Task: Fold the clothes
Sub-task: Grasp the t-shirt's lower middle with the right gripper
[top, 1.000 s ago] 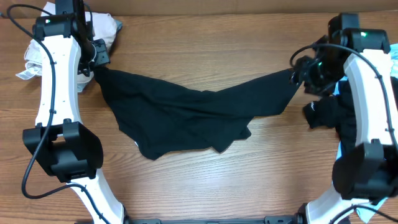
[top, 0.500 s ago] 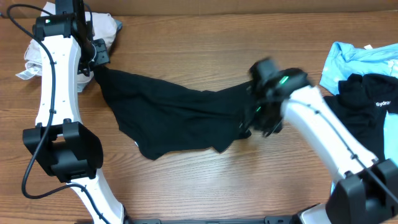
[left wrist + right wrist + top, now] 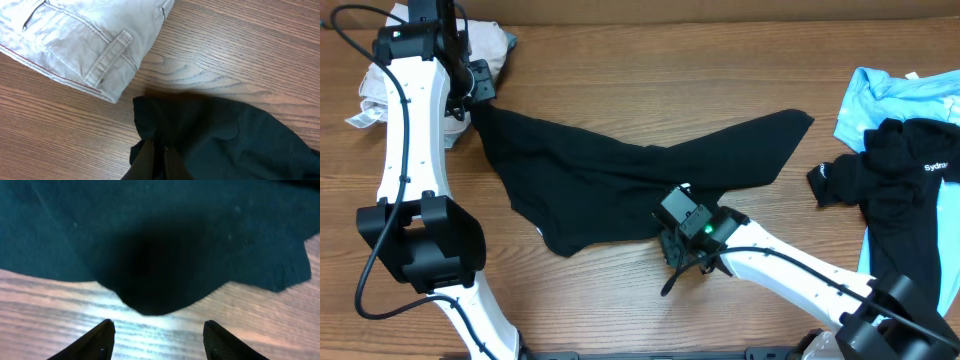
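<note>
The black garment (image 3: 610, 185) lies spread across the middle of the table (image 3: 620, 60), a rumpled band running from its 10 o'clock corner to a pointed end at 2 o'clock, with a loose, folded lower edge sagging towards 6 o'clock.

At the 10 o'clock corner the left gripper (image 3: 473, 103) has the cloth. In the left wrist view its fingers (image 3: 147, 160) are pressed nearly together, with a fold of black fabric pinched between them and the rest of the corner hanging from them, clear of the wood.

At about 5 o'clock on the garment, over its lower edge, sits the right gripper (image 3: 682, 245). In the right wrist view its two fingers (image 3: 102, 340) are spread wide with nothing between them. Bare wood shows in the gap, and the garment's rounded hem lies just ahead of the tips.

Pale trousers (image 3: 75, 40), with belt loops and a seam showing, lie at 11 o'clock from the held corner, close to it but not touching.

Well out at 3 o'clock, near the table's right edge, a black shirt with white lettering (image 3: 910, 170) lies on top of a light blue garment (image 3: 880, 90), apart from the spread cloth.
</note>
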Tool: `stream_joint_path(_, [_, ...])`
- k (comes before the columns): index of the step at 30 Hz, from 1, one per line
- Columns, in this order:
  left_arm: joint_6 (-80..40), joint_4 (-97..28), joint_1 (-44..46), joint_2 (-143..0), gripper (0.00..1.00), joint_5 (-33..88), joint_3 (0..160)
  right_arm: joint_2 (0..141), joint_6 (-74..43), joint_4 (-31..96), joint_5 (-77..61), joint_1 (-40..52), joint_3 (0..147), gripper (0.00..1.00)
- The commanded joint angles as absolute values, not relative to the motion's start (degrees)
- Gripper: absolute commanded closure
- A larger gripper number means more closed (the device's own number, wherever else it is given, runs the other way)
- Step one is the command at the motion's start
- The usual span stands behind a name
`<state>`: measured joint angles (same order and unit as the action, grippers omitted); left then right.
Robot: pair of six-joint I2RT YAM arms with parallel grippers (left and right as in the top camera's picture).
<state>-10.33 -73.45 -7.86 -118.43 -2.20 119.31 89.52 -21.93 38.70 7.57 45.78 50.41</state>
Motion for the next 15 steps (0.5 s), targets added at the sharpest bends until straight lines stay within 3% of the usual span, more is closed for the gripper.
stream_joint_path(1, [-10.72, -73.23, -7.57, -118.41, 0.96, -2.07, 120.03, 88.86, -16.97, 35.83, 9.61, 45.21, 49.78, 0.4])
stream_joint_path(7, [-10.7, -73.28, -7.57, -118.41, 0.96, -2.09, 120.03, 88.86, -14.52, 30.72, 9.37, 44.6, 49.78, 0.46])
stream_joint_path(15, [-10.7, -73.25, -7.57, -118.41, 0.96, -2.09, 120.03, 89.49, -14.55, 34.98, 4.93, 44.6, 49.76, 0.46])
